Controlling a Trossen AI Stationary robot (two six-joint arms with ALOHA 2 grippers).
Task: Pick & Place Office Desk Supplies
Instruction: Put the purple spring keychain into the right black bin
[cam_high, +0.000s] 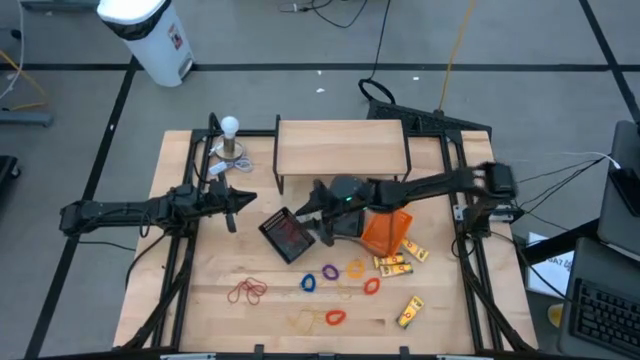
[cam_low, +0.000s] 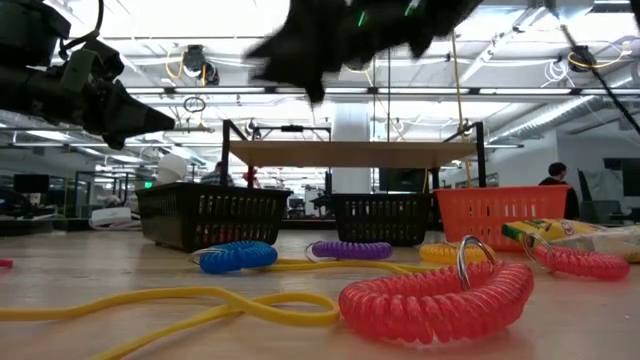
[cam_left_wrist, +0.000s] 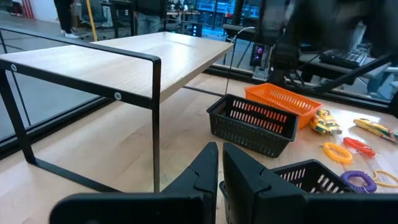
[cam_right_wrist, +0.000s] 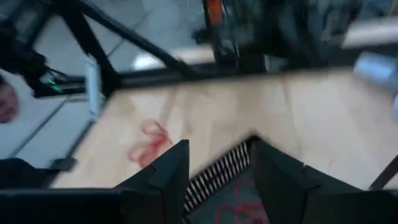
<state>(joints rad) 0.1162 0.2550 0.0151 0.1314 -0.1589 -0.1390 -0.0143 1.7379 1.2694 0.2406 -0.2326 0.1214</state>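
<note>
From the high view I see my right gripper (cam_high: 312, 216) hanging over the black mesh tray (cam_high: 288, 235) near the middle of the table, with the orange tray (cam_high: 386, 231) just beside that arm and red bands already lying in the mesh tray; I judge this to be the moment after the drop, so I would keep clear of the tray while pulling away. The supplies left to fetch lie nearer the front edge: a red band cluster (cam_high: 246, 291), a blue loop (cam_high: 309, 283), a purple loop (cam_high: 330, 272), orange loops (cam_high: 355, 269) and yellow packets (cam_high: 396, 263). My left gripper (cam_high: 236, 201) waits well apart beside the shelf (cam_high: 340, 147). In the low view a red coiled loop (cam_low: 436, 296) sits nearest, with blue (cam_low: 238, 256) and purple (cam_low: 352, 249) coils behind, so the next descent should come straight down on one loop to avoid snagging neighbours. The left wrist view shows its fingers (cam_left_wrist: 205, 171) pressed together, holding nothing. The right wrist view shows its fingers (cam_right_wrist: 168, 171) spread apart and empty above the tray wall, red bands beneath; I would lift clear before swinging towards the loose red cluster (cam_right_wrist: 148, 146).
</note>
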